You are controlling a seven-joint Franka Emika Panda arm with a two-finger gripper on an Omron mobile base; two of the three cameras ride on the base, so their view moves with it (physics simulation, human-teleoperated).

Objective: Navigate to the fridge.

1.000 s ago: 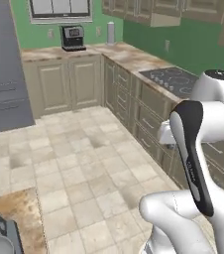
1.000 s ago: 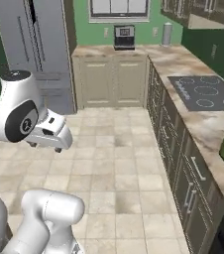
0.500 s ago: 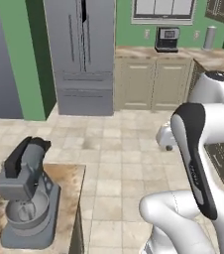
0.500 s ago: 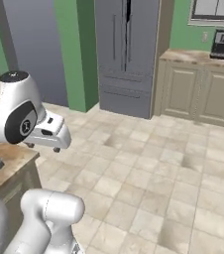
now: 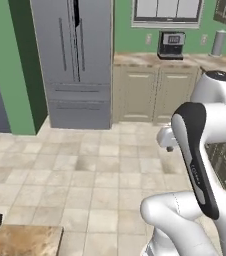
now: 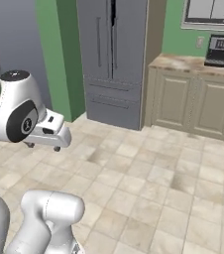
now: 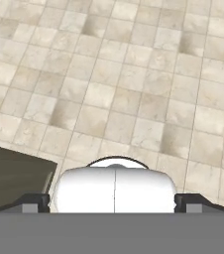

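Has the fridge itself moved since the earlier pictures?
No. The fridge keeps its place beside the beige cabinets and green wall; the whole scene shifted together, so the base and cameras turned.

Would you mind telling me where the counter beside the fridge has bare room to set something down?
The counter is bare from the fridge side up to the coffee machine. In the left base view, the stretch right of the machine is tighter, with a grey canister standing there.

Grey fridge (image 5: 77, 60) beside beige cabinets (image 5: 155, 92)
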